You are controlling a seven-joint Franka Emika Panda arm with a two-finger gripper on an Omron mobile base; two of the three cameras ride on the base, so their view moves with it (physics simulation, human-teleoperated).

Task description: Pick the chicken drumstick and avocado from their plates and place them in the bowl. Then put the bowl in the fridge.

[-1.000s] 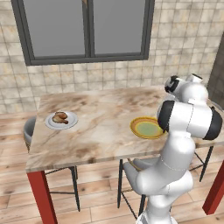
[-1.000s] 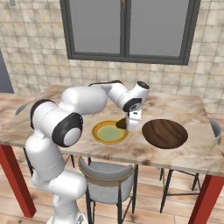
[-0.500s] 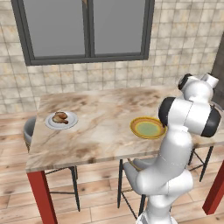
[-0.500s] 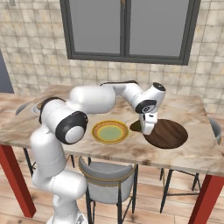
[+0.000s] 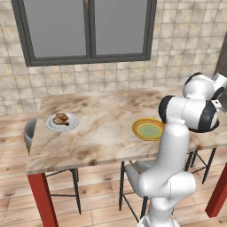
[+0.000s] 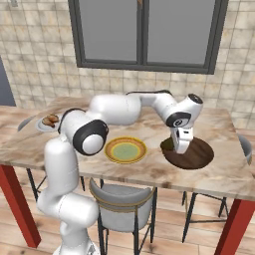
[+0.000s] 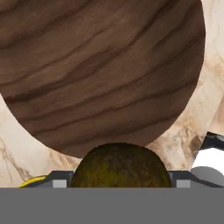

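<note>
Pincer (image 6: 180,148) pinches the avocado (image 7: 120,165) by its rounded sides over the bowl (image 6: 196,155); smooth and firm, it likely slips easily.

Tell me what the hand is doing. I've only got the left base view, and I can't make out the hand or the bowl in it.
Observer: In the hand view, the avocado sits gripped between the fingers.
Operator: Where is that relative to the bowl?
Observer: In the right base view, the hand hangs over the bowl's edge, on the side nearest the yellow-rimmed plate.
Operator: Anything in the bowl already?
Observer: No. The hand view shows bare dark wood across the part of the inside that it takes in.
</note>
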